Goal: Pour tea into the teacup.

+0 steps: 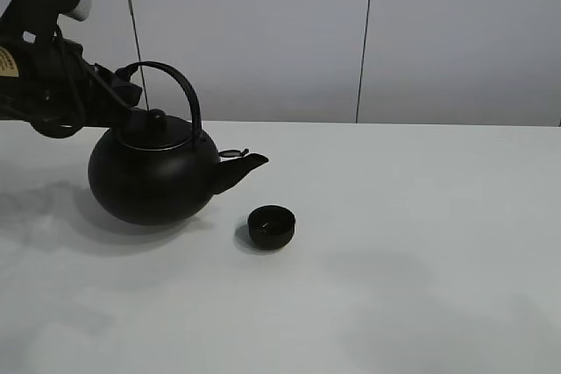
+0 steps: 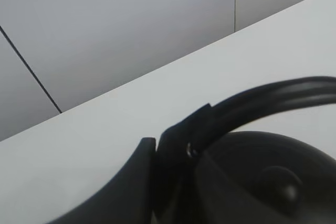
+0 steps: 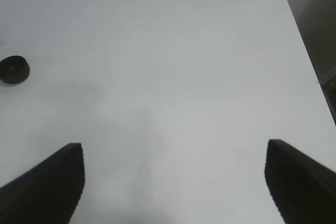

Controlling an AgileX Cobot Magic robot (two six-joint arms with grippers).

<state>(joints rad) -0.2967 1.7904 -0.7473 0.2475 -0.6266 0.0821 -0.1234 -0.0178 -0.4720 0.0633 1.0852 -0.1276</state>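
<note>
Right tool (image 3: 174,148) above the white tabletop (image 3: 199,51)
Its fingers (image 3: 47,182) stand wide apart; the teacup (image 3: 13,70) sits well apart from them.

the kettle (image 1: 151,179) is at the left of the table (image 1: 421,269), its spout (image 1: 241,166) pointing right. the teacup (image 1: 271,226) stands on the table just right of the kettle and nearer the front, apart from it. the left gripper (image 1: 127,89) reaches in from the far left and is closed on the handle (image 1: 180,85) at its left end, above the lid (image 1: 156,131). the right gripper (image 3: 173,182) hangs over the table's right part, jaws apart, well away from the teacup. a wall (image 1: 263,32) stands behind the table.
</note>
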